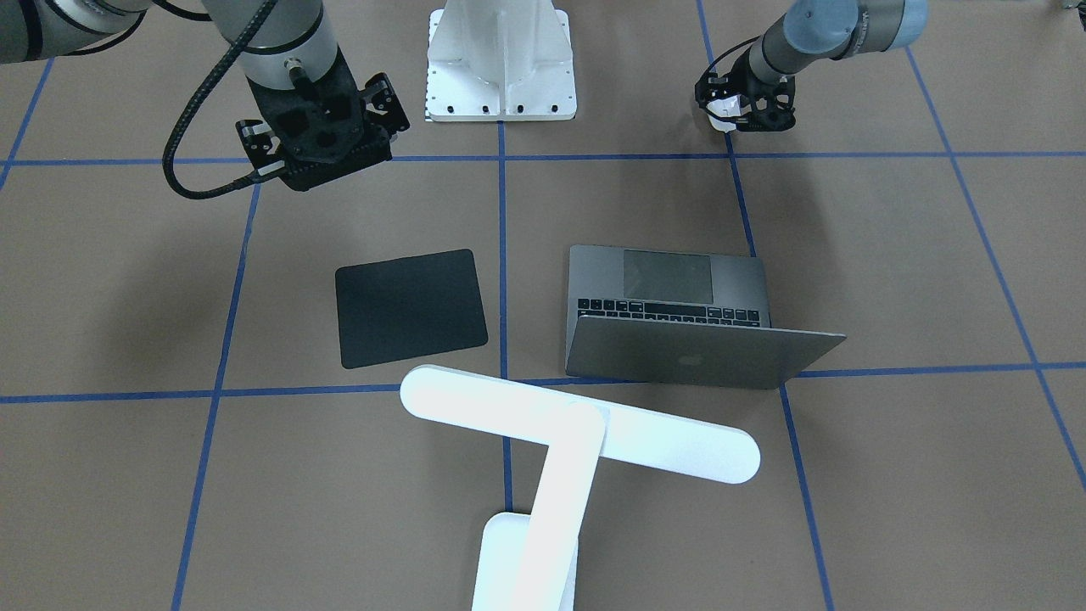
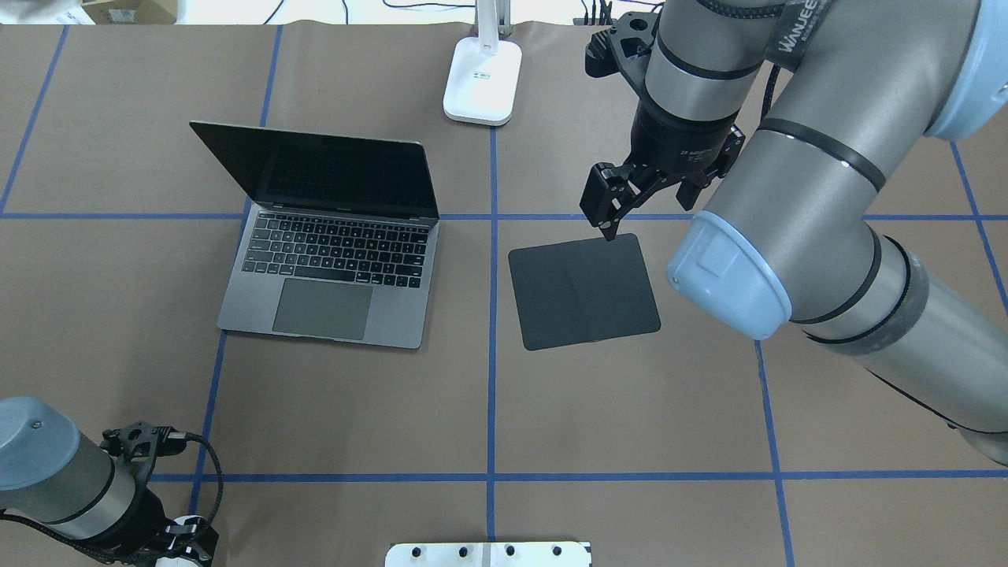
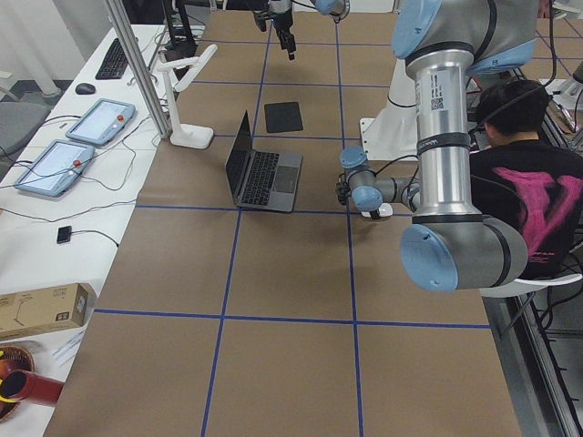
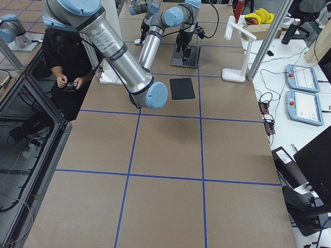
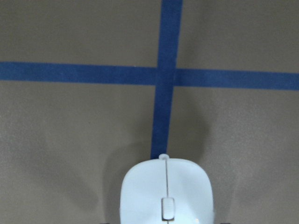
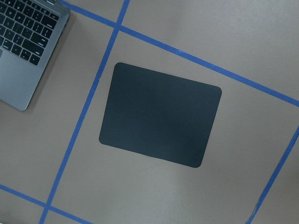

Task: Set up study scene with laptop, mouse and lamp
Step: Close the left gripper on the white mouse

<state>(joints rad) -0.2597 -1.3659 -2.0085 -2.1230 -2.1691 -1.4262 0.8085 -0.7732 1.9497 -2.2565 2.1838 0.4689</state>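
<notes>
The left gripper [image 1: 736,114] is closing around the white mouse [image 5: 166,196] at the robot's side of the table [image 2: 630,409]. The mouse's long side follows a blue tape line [image 5: 162,121], nose toward the cross. The right gripper [image 2: 614,209] hangs open and empty.

1. Mat [image 2: 583,291] lies bare, but the right gripper [image 2: 642,209] hangs above it.
2. Open laptop [image 2: 331,260] stands beside it, a clear strip between.
3. Lamp [image 2: 482,83] sits well back.
4. Left gripper [image 1: 734,117], the mouse [image 5: 166,196] between its fingers, faces open table.

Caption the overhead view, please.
Open laptop beside bare black mat, lamp behind; right gripper hovers open above the mat.
</notes>
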